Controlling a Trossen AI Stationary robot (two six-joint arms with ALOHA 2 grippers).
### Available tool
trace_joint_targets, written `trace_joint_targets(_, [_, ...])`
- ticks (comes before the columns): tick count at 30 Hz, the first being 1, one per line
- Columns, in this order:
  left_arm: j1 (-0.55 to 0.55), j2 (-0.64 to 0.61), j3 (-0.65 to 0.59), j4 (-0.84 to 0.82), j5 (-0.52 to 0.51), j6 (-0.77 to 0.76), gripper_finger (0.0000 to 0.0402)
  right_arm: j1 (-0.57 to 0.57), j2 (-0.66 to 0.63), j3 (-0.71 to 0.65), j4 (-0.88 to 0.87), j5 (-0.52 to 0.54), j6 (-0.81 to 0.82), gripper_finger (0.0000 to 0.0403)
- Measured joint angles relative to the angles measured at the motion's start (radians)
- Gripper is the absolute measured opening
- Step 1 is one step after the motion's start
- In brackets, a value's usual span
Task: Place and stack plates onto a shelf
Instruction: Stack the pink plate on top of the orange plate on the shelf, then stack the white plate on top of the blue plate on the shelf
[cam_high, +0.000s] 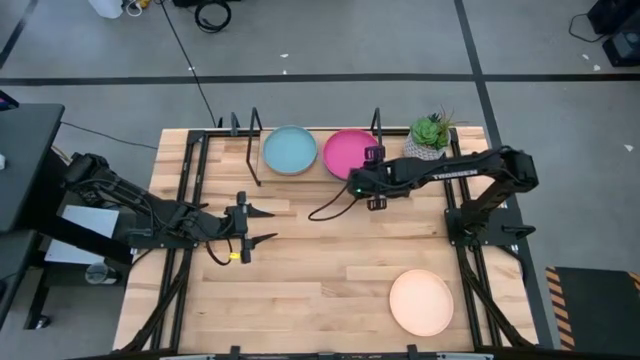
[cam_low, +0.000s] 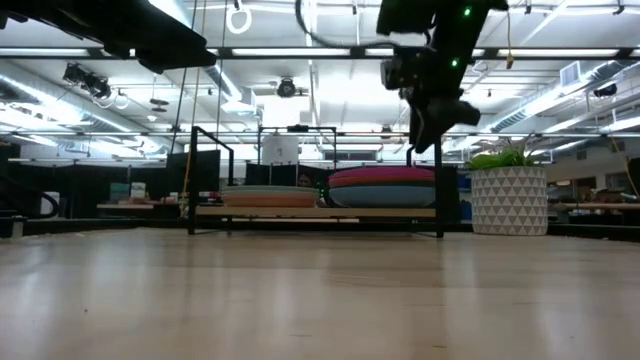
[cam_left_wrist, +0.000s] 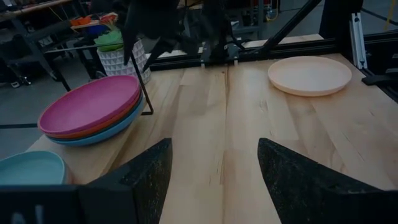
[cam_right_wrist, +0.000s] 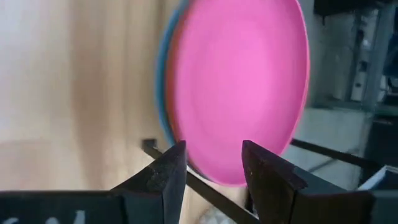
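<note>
On the desk (cam_high: 300, 280), the shelf (cam_high: 250, 150) held 2 stacks, the magenta plate (cam_high: 347, 153) topmost just under the right tool (cam_high: 372, 178), fingers apart, while the salmon plate (cam_high: 421, 302) lay nearer that arm than the left tool (cam_high: 262, 224), also apart.

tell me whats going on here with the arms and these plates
The robot is stacking plates on a small shelf at the far edge of the table. The right gripper hangs open at the near edge of the magenta plate, which tops one stack; a light blue plate tops the other. The left gripper waits open mid-table. A salmon plate lies on the table.
</note>
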Motion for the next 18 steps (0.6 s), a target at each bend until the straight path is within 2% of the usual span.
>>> trace_joint_targets(5, [0.0, 0.0, 0.0, 0.0, 0.0, 0.0, 0.0243, 0.015, -0.022, 0.0, 0.083, -0.151, 0.007, 0.0162])
trace_joint_targets(12, [0.0, 0.0, 0.0, 0.0, 0.0, -0.025, 0.0242, 0.01, 0.001, 0.0, 0.137, -0.145, 0.022, 0.0162])
trace_joint_targets(18, [0.0, 0.001, 0.0, -0.003, 0.0, -0.025, 0.0243, 0.012, -0.005, 0.0, 0.153, -0.249, 0.095, 0.0162])
